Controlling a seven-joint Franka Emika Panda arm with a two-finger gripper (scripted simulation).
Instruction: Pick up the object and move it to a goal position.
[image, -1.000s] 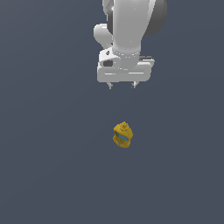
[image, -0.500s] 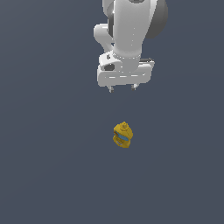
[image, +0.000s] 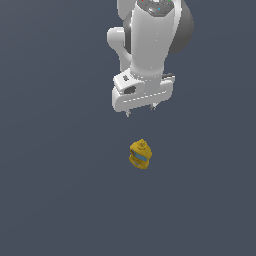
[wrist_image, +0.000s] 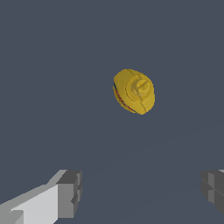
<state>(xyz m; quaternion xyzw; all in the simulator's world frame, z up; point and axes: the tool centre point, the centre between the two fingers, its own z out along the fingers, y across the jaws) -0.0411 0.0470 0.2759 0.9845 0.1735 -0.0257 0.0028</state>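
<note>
The object is a small yellow squeeze bottle (image: 140, 154) with a pointed yellow cap and a blue-and-white label. It stands on the dark grey floor in the exterior view, below the white arm. In the wrist view the bottle (wrist_image: 134, 91) is seen from above, cap toward the camera. My gripper (image: 141, 112) hangs above and behind the bottle, apart from it. Its two grey fingertips (wrist_image: 70, 194) are spread wide with nothing between them. The gripper (wrist_image: 142, 192) is open and empty.
A plain dark grey floor (image: 60, 190) surrounds the bottle on all sides. No other objects or edges show in either view.
The arm has shifted a little toward the bottle in the exterior view and tilted slightly. The bottle has not moved. The gripper stays open.
</note>
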